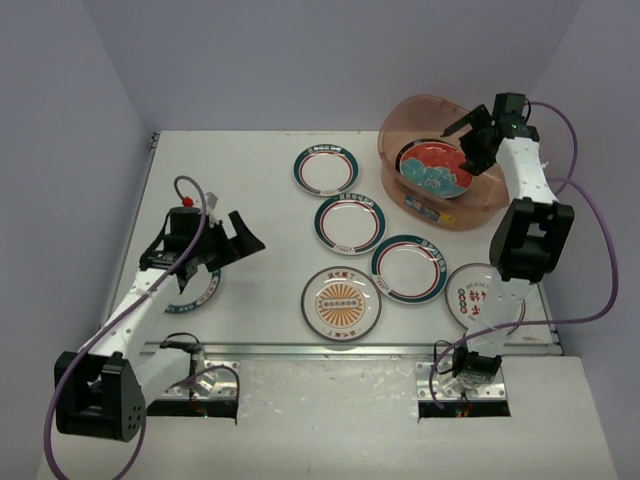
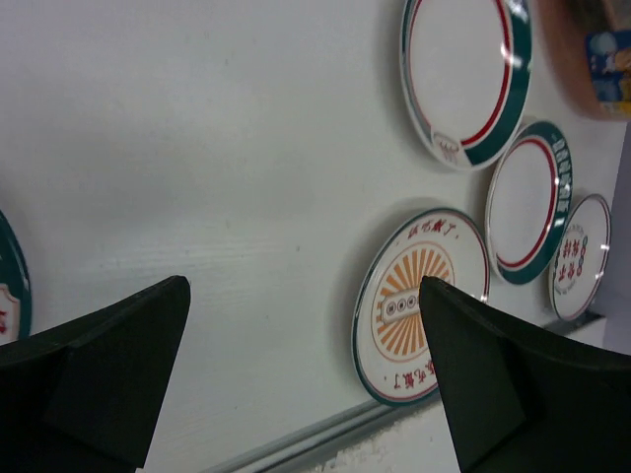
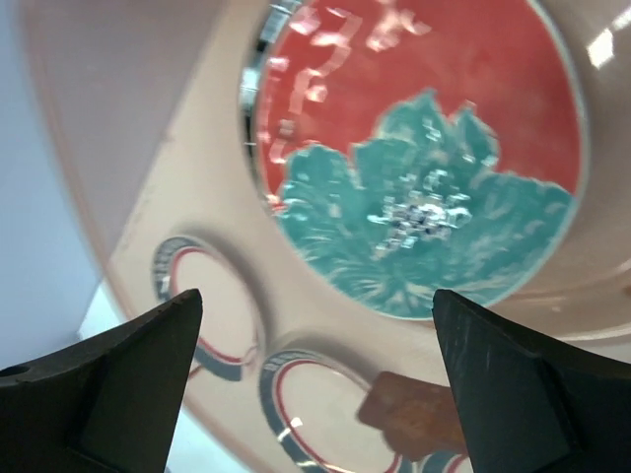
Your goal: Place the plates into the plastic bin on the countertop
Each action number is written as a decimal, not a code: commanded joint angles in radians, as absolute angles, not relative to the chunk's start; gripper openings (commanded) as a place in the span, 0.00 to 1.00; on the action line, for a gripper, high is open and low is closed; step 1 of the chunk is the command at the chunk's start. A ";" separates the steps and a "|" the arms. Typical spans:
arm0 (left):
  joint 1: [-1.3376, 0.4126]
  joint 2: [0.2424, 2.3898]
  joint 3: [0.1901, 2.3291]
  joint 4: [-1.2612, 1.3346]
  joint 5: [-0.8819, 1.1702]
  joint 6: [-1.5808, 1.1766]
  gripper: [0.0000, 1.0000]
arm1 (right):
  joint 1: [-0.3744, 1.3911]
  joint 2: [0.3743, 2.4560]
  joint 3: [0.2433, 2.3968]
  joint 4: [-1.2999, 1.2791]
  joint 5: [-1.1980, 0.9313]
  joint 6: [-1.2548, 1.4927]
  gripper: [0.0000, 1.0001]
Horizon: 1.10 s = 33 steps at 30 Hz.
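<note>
The plastic bin (image 1: 452,208) stands at the countertop's (image 1: 250,170) back right, with a red-and-teal floral plate (image 1: 437,168) lying inside. My right gripper (image 1: 462,140) hangs open over that plate (image 3: 424,148), nothing between its fingers (image 3: 315,296). On the countertop lie three teal-rimmed plates (image 1: 326,169) (image 1: 350,222) (image 1: 409,268), an orange sunburst plate (image 1: 341,302) and a red-lettered plate (image 1: 478,293) partly under the right arm. My left gripper (image 1: 243,235) is open and empty above bare countertop (image 2: 304,286), left of the sunburst plate (image 2: 409,305).
Another teal-rimmed plate (image 1: 195,290) lies half hidden beneath my left arm. A metal strip (image 1: 350,348) runs along the countertop's near edge. Lavender walls close in the left, back and right. Through the bin wall (image 3: 148,148) two teal-rimmed plates show.
</note>
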<state>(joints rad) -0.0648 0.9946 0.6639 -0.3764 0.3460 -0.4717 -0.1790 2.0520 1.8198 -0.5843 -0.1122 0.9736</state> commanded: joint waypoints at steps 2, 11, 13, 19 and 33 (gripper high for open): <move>-0.190 1.073 0.559 -0.195 0.481 -0.570 1.00 | -0.122 1.846 1.886 -0.575 -0.264 0.811 0.99; -0.374 1.296 0.497 0.069 0.523 -0.601 1.00 | -0.006 1.380 1.384 -0.378 -0.769 0.646 0.99; -0.416 1.372 0.501 0.130 0.534 -0.623 1.00 | -0.006 1.268 1.179 -0.283 -0.814 0.659 0.99; -0.460 1.532 0.512 0.216 0.530 -0.644 0.86 | -0.006 1.101 0.915 -0.179 -0.883 0.681 0.99; -0.485 1.731 0.532 0.271 0.587 -0.623 0.02 | -0.006 1.052 0.779 -0.172 -0.896 0.625 0.99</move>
